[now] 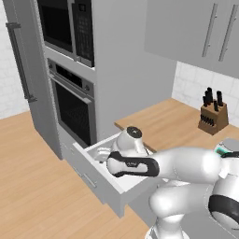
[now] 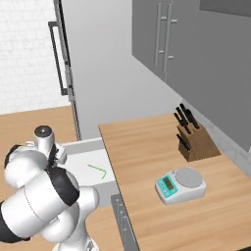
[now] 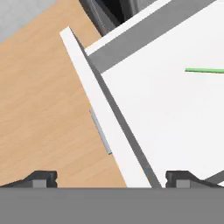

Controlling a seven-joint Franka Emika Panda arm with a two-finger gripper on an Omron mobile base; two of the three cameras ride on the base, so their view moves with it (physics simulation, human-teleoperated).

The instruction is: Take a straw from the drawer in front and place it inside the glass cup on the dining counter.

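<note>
Drawer (image 1: 105, 179): pulled open under the counter; straw (image 2: 97, 171) lies loose on its white floor, also showing green at the edge of the hand view (image 3: 204, 70), so fetching, carrying and dropping it into the cup all remain, by my judgement. Hand (image 3: 111, 178): above the drawer's front edge, fingertips spread wide, holding nothing. Room: wood floor (image 1: 32, 186), grey cabinets, wood desk (image 2: 147, 147) bearing knife block (image 2: 192, 137) and kitchen scale (image 2: 180, 185).

Straw (image 2: 97, 171) in open drawer (image 2: 84, 147), counter w/ scale (image 2: 180, 185) right, knife block (image 2: 195, 142) prob. behind
</note>
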